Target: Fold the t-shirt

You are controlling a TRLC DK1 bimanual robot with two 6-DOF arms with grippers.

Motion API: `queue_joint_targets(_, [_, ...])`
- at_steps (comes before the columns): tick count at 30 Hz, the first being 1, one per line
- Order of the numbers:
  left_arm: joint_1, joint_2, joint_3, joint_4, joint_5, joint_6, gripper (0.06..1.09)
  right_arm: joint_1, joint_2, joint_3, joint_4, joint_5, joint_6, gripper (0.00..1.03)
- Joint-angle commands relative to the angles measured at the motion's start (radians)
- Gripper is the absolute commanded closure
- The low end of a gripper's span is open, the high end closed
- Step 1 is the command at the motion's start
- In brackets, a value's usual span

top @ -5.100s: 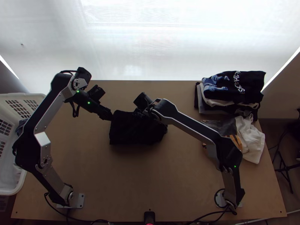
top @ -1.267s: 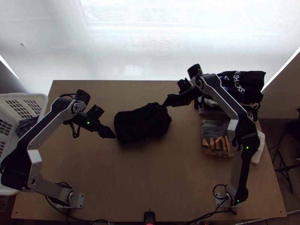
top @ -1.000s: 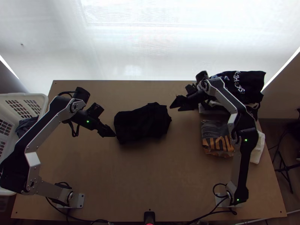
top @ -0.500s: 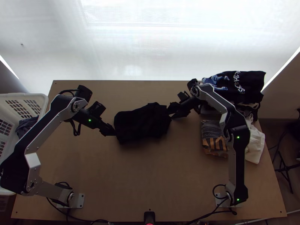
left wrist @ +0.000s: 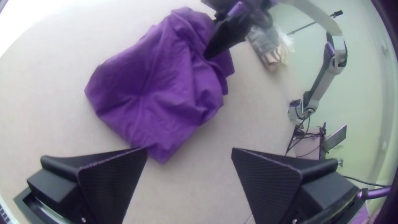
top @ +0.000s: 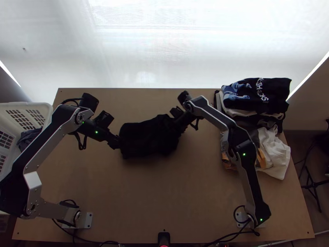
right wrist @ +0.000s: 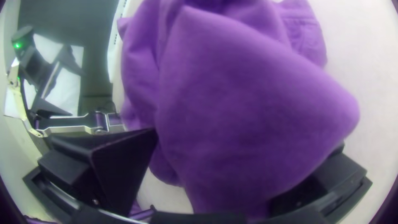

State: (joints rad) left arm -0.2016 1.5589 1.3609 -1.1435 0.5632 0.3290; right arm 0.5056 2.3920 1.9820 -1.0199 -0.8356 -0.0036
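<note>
T-shirt (top: 142, 140) lies bunched — dark, creased, one corner pointed.

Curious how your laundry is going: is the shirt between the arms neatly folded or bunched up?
Bunched: the shirt lies creased and gathered, loose cloth covering part of the right end effector.

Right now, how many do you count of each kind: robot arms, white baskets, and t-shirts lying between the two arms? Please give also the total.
Robot arms: 2 (left, right)
White basket: 1
T-shirt: 1
Total: 4
</note>
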Motion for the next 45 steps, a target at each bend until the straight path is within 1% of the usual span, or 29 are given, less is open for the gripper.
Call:
queue_joint_targets(1, [0.01,-0.017,0.003,-0.001,-0.016,0.001,0.1,0.071,-0.047,0.0,0.057,0.13,0.019,1.0])
queue_joint_targets(4, [0.028,-0.03,0.003,-0.001,-0.019,0.008,0.1,0.047,-0.14,-0.023,0.043,0.202,0.01,1.0])
queue_joint_targets(10, [0.065,-0.033,0.0,-0.005,-0.019,0.033,0.1,-0.024,-0.399,-0.094,0.011,0.211,0.011,1.0])
queue_joint_targets(14, [0.065,-0.022,0.012,-0.005,-0.017,0.042,0.1,-0.061,-0.508,-0.126,-0.074,0.211,0.001,1.0])
queue_joint_targets(18, [0.054,-0.002,0.047,-0.005,-0.017,0.042,0.1,-0.108,-0.597,-0.157,-0.177,0.211,-0.038,1.0])
queue_joint_targets(21, [0.048,0.015,0.076,-0.005,-0.017,0.042,0.1,-0.141,-0.683,-0.212,-0.209,0.211,-0.081,1.0])
queue_joint_targets(26, [0.045,0.043,0.101,-0.005,-0.017,0.044,0.1,-0.199,-0.873,-0.367,-0.238,0.211,-0.237,1.0])
queue_joint_targets(28, [0.044,0.049,0.101,-0.005,-0.017,0.047,0.1,-0.249,-0.939,-0.411,-0.29,0.21,-0.329,1.0])
queue_joint_targets(32, [0.042,0.058,0.086,-0.005,-0.017,0.053,0.1,-0.409,-1.011,-0.466,-0.404,0.202,-0.5,1.0])
queue_joint_targets(33, [0.042,0.058,0.081,-0.005,-0.017,0.056,0.1,-0.463,-1.027,-0.479,-0.416,0.191,-0.538,1.0])
queue_joint_targets(36, [0.041,0.063,0.072,-0.005,-0.017,0.059,0.1,-0.569,-1.067,-0.526,-0.44,0.187,-0.639,1.0])
queue_joint_targets(39, [0.039,0.069,0.073,-0.005,-0.017,0.061,0.1,-0.645,-1.085,-0.571,-0.44,0.185,-0.697,1.0])
queue_joint_targets(42, [0.037,0.076,0.087,-0.005,-0.019,0.062,0.1,-0.682,-1.1,-0.608,-0.44,0.178,-0.708,1.0])
queue_joint_targets(45, [0.037,0.081,0.099,-0.007,-0.019,0.062,0.1,-0.713,-1.131,-0.649,-0.44,0.174,-0.745,1.0])
